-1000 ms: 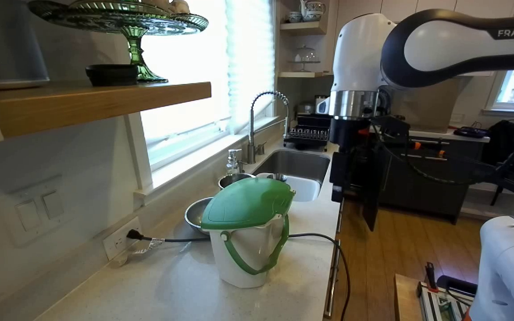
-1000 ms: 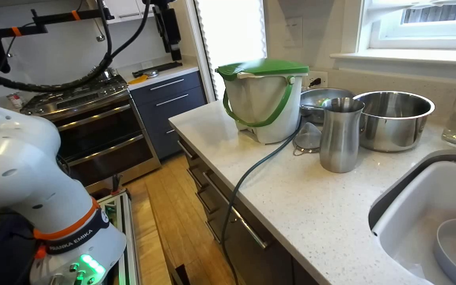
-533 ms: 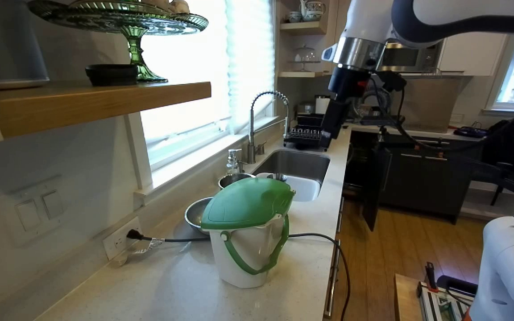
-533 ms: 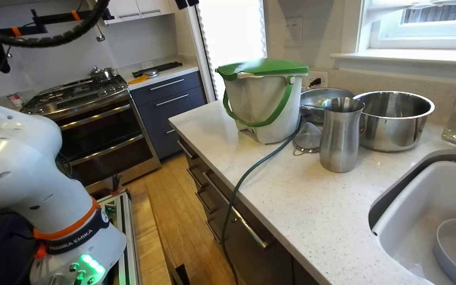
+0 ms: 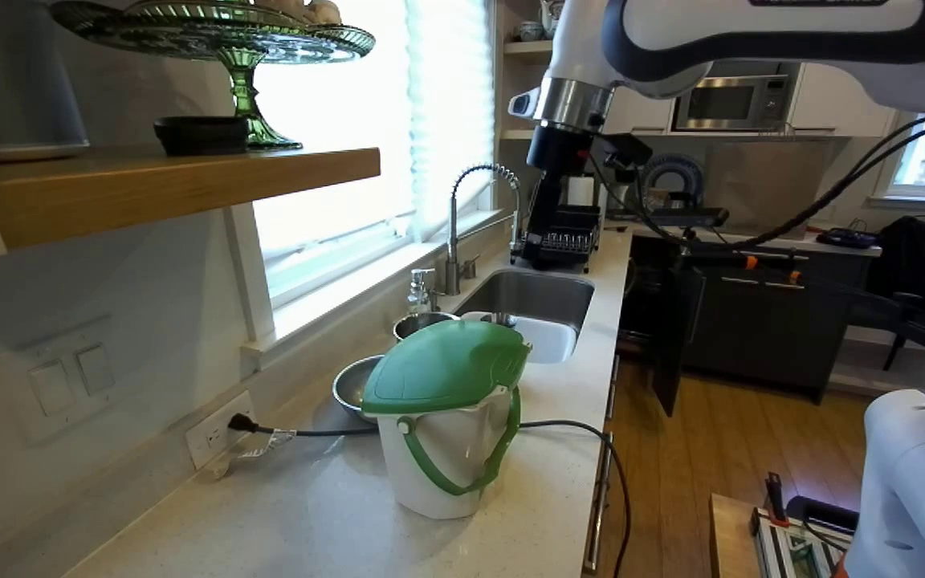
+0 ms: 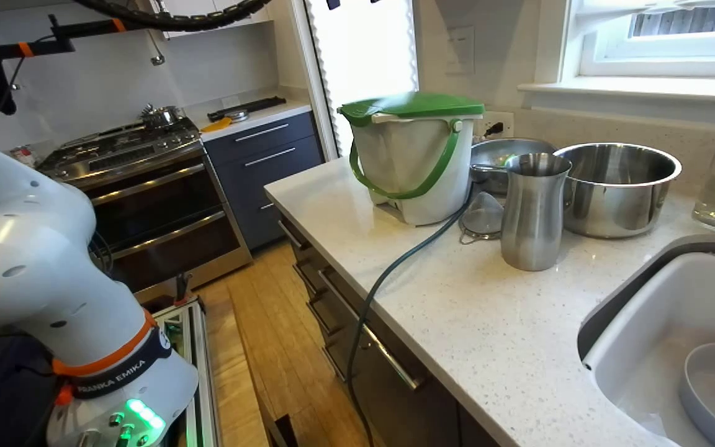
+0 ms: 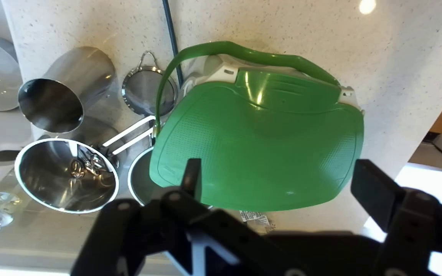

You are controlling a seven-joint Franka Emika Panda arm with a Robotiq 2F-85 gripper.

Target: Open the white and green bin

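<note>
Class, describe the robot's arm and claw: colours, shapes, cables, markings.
The arm is rounded and white with black trim, a silver collar, a black ribbed cable, and an orange ring above a FRANKA EMIKA band. The claw is black with two blocky fingers.

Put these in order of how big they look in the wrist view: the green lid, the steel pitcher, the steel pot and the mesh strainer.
1. Green lid, clearly the largest
2. Steel pot and steel pitcher, too close in apparent size to rank
3. Mesh strainer, the smallest

Arm [image 5: 784,48] bent; end effector [image 7: 277,172] downward, fingers [image 7: 193,178] wide apart.
</note>
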